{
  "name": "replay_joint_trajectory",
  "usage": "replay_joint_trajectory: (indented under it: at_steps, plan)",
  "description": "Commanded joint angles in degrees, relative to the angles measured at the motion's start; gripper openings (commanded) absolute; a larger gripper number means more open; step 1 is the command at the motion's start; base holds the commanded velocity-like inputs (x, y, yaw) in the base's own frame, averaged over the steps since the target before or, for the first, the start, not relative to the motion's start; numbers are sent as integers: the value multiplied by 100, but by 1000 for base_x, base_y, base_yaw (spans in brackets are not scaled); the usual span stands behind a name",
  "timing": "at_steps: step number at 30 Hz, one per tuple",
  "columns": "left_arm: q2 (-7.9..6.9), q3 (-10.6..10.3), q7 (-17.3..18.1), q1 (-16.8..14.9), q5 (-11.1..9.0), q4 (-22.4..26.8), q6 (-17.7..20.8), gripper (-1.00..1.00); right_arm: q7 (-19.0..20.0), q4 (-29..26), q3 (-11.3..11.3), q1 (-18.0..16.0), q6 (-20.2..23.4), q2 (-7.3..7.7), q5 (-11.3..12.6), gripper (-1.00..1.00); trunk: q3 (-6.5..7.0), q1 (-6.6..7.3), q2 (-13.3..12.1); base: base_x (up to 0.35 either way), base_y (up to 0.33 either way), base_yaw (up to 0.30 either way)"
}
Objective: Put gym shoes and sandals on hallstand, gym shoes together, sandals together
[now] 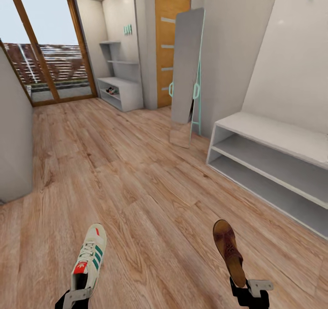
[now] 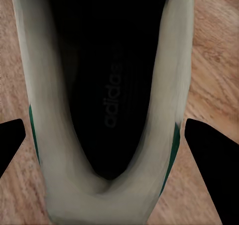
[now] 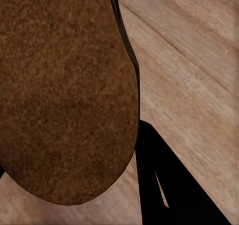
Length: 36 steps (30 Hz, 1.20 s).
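A: Left gripper (image 1: 76, 295) at 7 o'clock?
B: Clamped on a sneaker (image 1: 89, 257) by its heel, toe forward, above the floor (image 1: 136, 181).
A: Right gripper (image 1: 249, 291)?
B: At 5 o'clock, gripping a sandal (image 1: 228, 250) by the heel.
A: Farther out?
B: Grey bench (image 1: 273, 163) at 2 o'clock, mirror (image 1: 186, 72) at 12, shoe rack (image 1: 120, 90) at 11.

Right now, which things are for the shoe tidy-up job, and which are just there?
For the job:
gym shoe, held in the left gripper
sandal, held in the right gripper
hallstand far down the corridor
corridor floor

Just there:
plain grey bench
leaning mirror
wooden door
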State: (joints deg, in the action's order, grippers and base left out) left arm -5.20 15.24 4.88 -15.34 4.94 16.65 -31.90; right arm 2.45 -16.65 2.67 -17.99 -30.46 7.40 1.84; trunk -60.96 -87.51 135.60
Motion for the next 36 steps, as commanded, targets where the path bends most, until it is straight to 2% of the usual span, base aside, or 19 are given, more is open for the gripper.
replay_joint_trajectory:
  at_steps: [1, 13, 18, 27, 36]
  plan:
    - [2, 50, 31, -4, 51, -4, -18, -100, 27, 4, 19, -3, -12, -1, 41, -100, -4, 1, 2, 0, 0, 0]
    - [18, 50, 31, -4, 43, -4, -18, -100, 18, -5, 25, -3, -18, -19, 44, -100, -2, 1, 2, 44, 0, 205]
    - [19, 50, 31, -4, 42, -4, -18, -100, 18, -9, 24, -3, -21, -17, 44, -100, -2, 1, 2, 292, 0, 177]
    - [26, 50, 31, -4, 30, -4, -18, -100, 37, -20, 24, -3, -21, -17, 41, -100, 2, 1, 2, 337, 0, 32]
    - [24, 50, 31, -4, 24, -4, -18, -100, 36, -14, 24, -3, -21, -17, 36, -100, 54, 1, 2, 340, 0, 197]
